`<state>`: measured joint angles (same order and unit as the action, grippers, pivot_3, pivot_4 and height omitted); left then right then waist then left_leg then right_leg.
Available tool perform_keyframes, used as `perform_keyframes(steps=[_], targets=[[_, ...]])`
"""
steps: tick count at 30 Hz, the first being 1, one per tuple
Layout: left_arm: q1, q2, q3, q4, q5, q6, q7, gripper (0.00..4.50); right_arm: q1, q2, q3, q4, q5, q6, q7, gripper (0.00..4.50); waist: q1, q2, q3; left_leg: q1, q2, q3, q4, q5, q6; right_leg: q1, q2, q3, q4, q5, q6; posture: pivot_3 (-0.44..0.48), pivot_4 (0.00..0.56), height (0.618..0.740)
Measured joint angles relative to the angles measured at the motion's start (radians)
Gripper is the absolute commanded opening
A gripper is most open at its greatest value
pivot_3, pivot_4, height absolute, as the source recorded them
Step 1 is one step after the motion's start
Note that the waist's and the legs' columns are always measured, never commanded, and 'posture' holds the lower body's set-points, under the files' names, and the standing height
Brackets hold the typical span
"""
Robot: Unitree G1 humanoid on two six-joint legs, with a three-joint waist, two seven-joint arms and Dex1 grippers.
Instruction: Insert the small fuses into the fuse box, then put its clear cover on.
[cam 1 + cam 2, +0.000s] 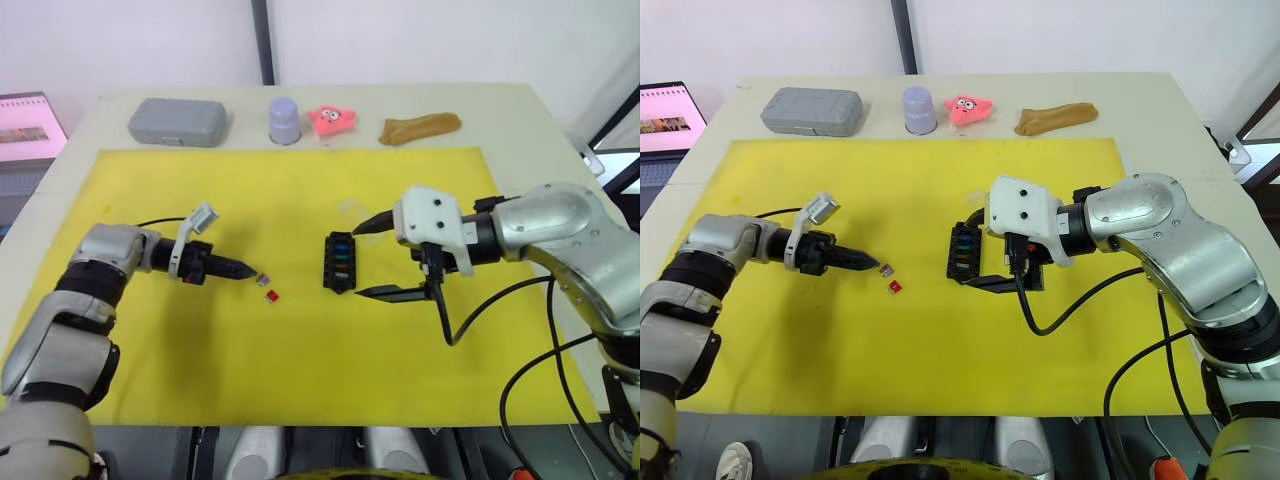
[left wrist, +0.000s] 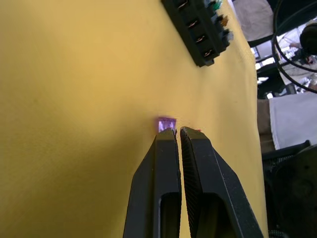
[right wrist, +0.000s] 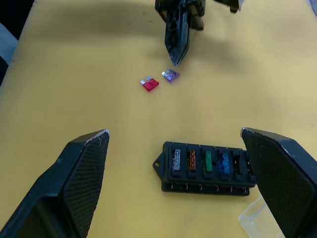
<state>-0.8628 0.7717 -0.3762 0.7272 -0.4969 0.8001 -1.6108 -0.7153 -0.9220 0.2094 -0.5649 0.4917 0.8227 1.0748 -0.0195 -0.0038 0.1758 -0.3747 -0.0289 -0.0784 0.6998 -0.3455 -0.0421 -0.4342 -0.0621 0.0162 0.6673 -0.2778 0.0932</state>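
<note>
The fuse box (image 3: 205,167) lies on the yellow mat (image 1: 300,190), and the right tool (image 1: 378,257) straddles it, fingers spread wide to either side without touching. It looks placed to brace the box while the other arm feeds it. Four slots are filled already: grey, amber, green, blue (two slots at the blue end look empty).

Out to the fuse box's left, the left tool (image 1: 243,269) points its tip at the purple fuse (image 3: 171,75), fingers pressed almost together with just a sliver between them, nothing gripped. The tip sits just beside the fuse, perhaps touching; I cannot tell which. The red fuse (image 3: 150,84) lies just beside the purple one. My read is that the left arm is lining up a pick.

The clear cover (image 3: 257,218) is hard to make out: a pale corner just beside the fuse box's blue end, cut off at the frame edge in the right wrist view. In the left wrist view the red fuse is mostly hidden behind the finger, and the box is cropped.
</note>
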Motion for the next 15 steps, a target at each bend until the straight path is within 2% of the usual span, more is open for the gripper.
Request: perform_keyframes(steps=[5,8,11,15], targets=[[0.035,0.0,0.005,-0.019,0.008,-0.003,0.0,0.22,0.0,0.0,0.011,0.0,-0.006,-0.006,0.001,4.5,0.0,0.0,0.0,0.0,0.0,0.0,0.0,0.0,0.0,0.0,0.0,0.0,0.0,0.0,0.0,0.0,0.15,0.74],[0.036,-0.01,0.006,-0.017,0.03,-0.005,0.0,1.01,0.0,0.001,0.013,0.0,-0.007,-0.012,0.001,4.5,0.001,0.0,0.0,0.0,0.0,0.0,0.0,0.0,0.0,0.0,0.0,0.0,0.0,0.0,0.0,0.0,0.15,0.74],[0.033,-0.031,0.007,-0.008,0.041,-0.004,-0.002,2.44,0.0,0.001,0.013,0.0,-0.007,-0.017,0.002,4.5,0.002,0.0,0.0,0.0,0.0,0.0,0.0,0.0,0.0,0.0,0.0,0.0,0.0,0.0,0.0,0.0,0.15,0.74],[0.024,-0.038,0.007,0.003,0.044,0.004,-0.002,2.44,0.0,0.001,0.013,0.0,-0.007,-0.022,0.002,4.5,0.006,0.0,0.0,0.0,0.0,0.0,0.0,0.0,0.0,0.001,0.0,0.0,0.0,0.0,0.0,0.0,0.15,0.74]])
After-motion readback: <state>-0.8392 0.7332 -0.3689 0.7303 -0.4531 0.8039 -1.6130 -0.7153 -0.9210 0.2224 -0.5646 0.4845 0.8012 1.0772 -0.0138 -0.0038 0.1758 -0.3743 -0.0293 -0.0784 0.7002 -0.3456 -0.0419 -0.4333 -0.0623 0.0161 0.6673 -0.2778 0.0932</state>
